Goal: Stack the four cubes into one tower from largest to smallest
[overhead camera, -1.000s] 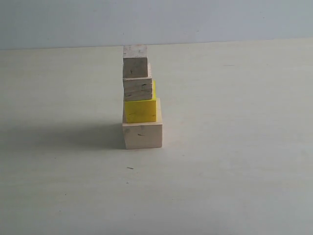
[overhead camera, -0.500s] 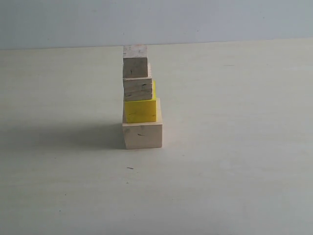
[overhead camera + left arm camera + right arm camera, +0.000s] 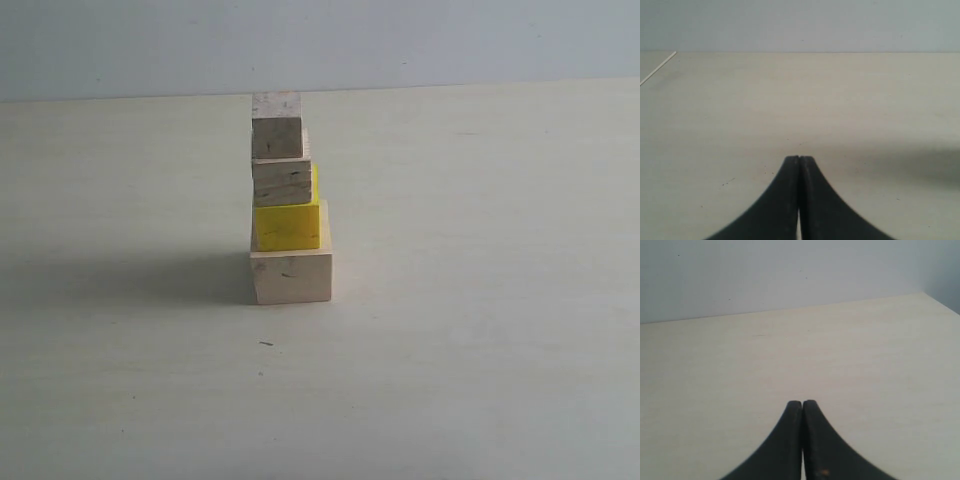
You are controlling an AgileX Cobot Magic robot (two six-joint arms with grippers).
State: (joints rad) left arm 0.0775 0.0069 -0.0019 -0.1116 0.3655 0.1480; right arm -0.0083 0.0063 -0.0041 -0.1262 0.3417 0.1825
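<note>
In the exterior view the four cubes stand as one tower on the pale table (image 3: 480,300). The largest pale wood cube (image 3: 291,277) is the base, the yellow cube (image 3: 287,226) sits on it, the grained wood cube (image 3: 281,182) on that, and the smallest wood cube (image 3: 276,129) at the tip. Neither arm shows in that view. My left gripper (image 3: 799,158) is shut with nothing between its black fingers, over bare table. My right gripper (image 3: 802,402) is likewise shut and empty. No cube appears in either wrist view.
The tower casts a shadow to its left (image 3: 130,280). A grey wall (image 3: 320,40) runs behind the table's far edge. The table's edge (image 3: 657,67) shows in the left wrist view, and a corner (image 3: 935,300) in the right wrist view.
</note>
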